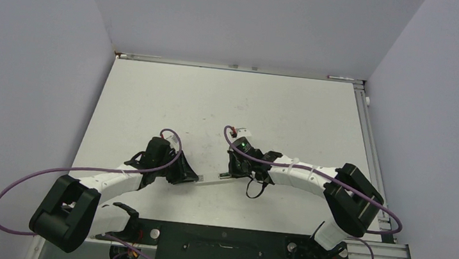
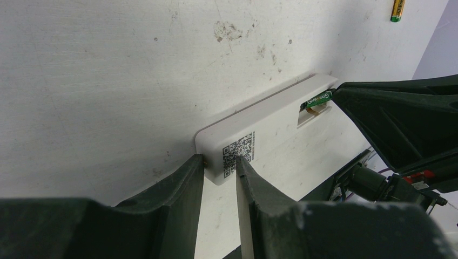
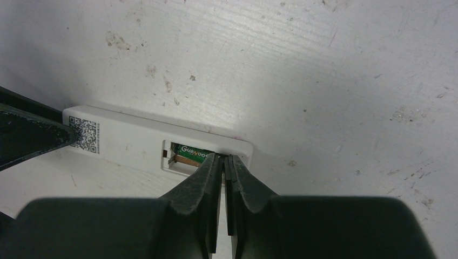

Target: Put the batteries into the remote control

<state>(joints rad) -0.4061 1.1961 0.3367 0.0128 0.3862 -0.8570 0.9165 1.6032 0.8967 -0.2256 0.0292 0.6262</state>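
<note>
The white remote control [image 2: 270,127] lies back-up on the table, with a QR code near one end and its battery bay open. My left gripper [image 2: 220,164] is shut on the QR-code end, one finger on each side. A green-labelled battery [image 3: 193,151] lies in the bay. My right gripper [image 3: 223,158] is nearly shut and holds nothing; its tips rest at the battery's end, at the bay's rim. A second battery [image 2: 397,11], green and gold, lies loose farther off on the table. In the top view the remote control [image 1: 209,180] sits between both grippers.
The white table [image 1: 229,104] is scuffed and walled in by grey panels on three sides. A metal rail [image 1: 367,137] runs along its right edge. Purple cables loop from both arms.
</note>
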